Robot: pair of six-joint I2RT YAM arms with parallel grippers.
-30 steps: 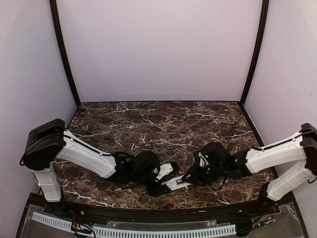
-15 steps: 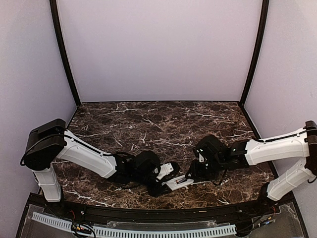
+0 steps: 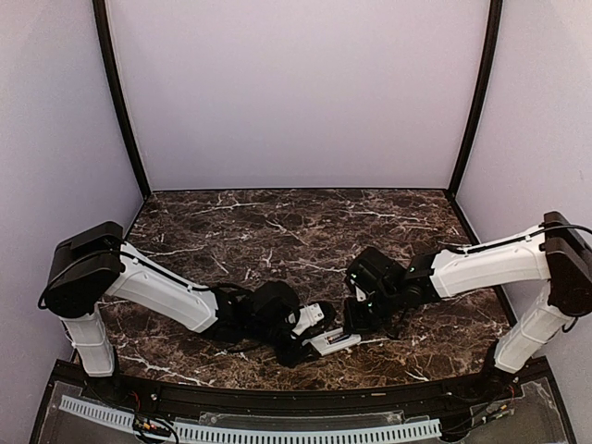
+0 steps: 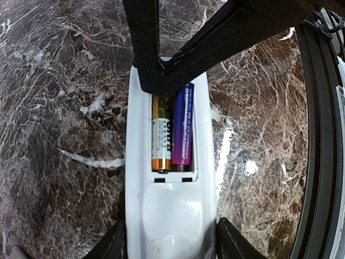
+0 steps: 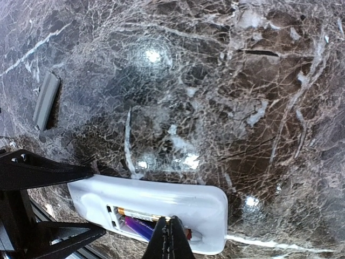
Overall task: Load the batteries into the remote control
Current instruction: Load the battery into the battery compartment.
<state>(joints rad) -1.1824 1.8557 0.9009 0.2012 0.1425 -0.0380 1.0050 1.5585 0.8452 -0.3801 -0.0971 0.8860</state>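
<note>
The white remote control point(image 4: 170, 210) lies back side up on the marble, its battery slot open. Two batteries lie side by side in the slot: a purple one point(image 4: 182, 127) and a gold and white one point(image 4: 160, 135). My left gripper point(image 4: 171, 248) is shut on the remote's end, one finger on each side. My right gripper point(image 5: 170, 232) is shut, its tips pressed together and down on the far end of the batteries point(image 5: 135, 221) in the slot. In the top view the remote point(image 3: 335, 343) lies between the left gripper point(image 3: 310, 338) and the right gripper point(image 3: 356, 322).
A small flat grey cover piece point(image 5: 46, 100) lies on the marble a short way beyond the remote. The dark rail of the table's near edge point(image 4: 321, 135) runs close beside the remote.
My right arm has swung left and stretched out, bringing its shut gripper over the remote's slot. The left arm and the remote have not moved.
</note>
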